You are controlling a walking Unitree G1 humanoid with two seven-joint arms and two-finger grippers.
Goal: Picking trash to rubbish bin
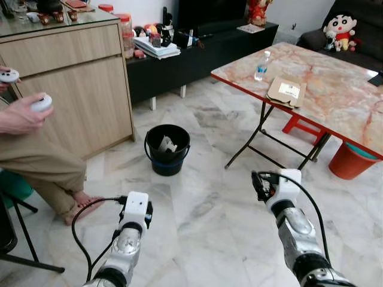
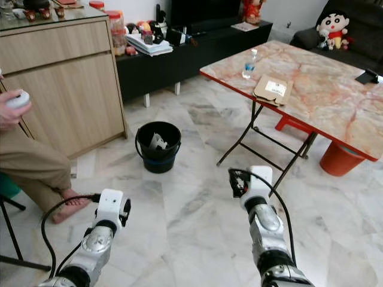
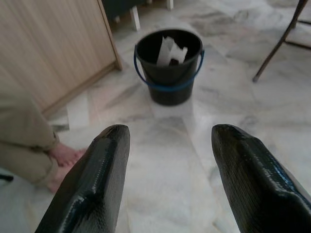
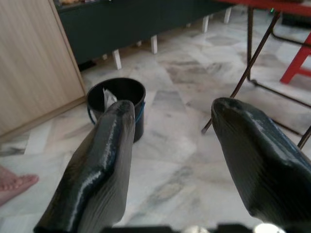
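Note:
A black bucket bin (image 1: 167, 149) with a blue handle stands on the marble floor ahead, between the cabinet and the folding table. White crumpled trash (image 3: 170, 50) lies inside it. A plastic bottle (image 1: 261, 66) and a brown cardboard packet (image 1: 286, 91) rest on the marble-topped table (image 1: 335, 101). My left gripper (image 3: 170, 138) is held low, pointing at the bin, open with nothing between its fingers. Farther right, my right gripper (image 4: 170, 114) is also open and empty, facing the bin and the table legs.
A person sits at the left holding white controllers (image 1: 40, 103), a bare foot (image 1: 81, 204) on the floor near my left arm. A wooden cabinet (image 1: 72, 78) stands behind. Under the table sit an orange bucket (image 1: 350, 161) and a red stool (image 1: 304, 127).

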